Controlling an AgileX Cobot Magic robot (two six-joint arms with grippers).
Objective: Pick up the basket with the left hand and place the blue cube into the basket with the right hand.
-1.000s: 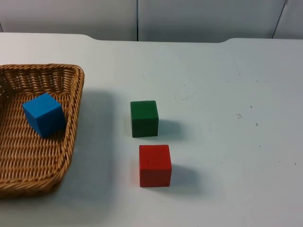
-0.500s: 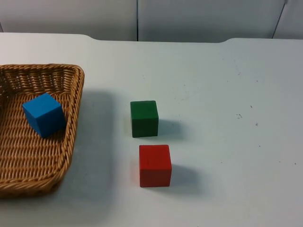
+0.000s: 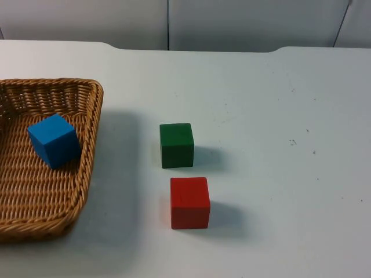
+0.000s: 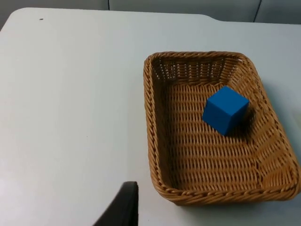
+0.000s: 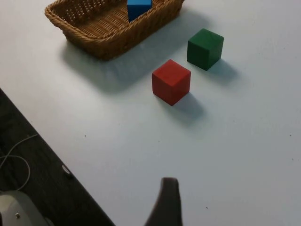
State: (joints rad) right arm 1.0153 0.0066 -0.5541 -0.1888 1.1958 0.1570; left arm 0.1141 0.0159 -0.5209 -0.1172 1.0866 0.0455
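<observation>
A woven wicker basket (image 3: 91, 139) rests on the white table at the left. The blue cube (image 3: 53, 141) lies inside it, tilted against the right wall. In the left wrist view the basket (image 4: 150, 127) and the blue cube (image 4: 225, 109) lie ahead of my left gripper (image 4: 123, 207), which hangs high over bare table, away from the rim. My right gripper (image 5: 165, 202) waits well above the table, far from the basket (image 5: 108, 37) and the blue cube (image 5: 138, 8). Neither gripper holds anything.
A green cube (image 3: 177, 145) stands right of the basket, with a red cube (image 3: 189, 202) just in front of it. The right wrist view shows the red cube (image 5: 171, 81), the green cube (image 5: 205, 48) and the table's edge (image 5: 56, 155) with dark floor beyond.
</observation>
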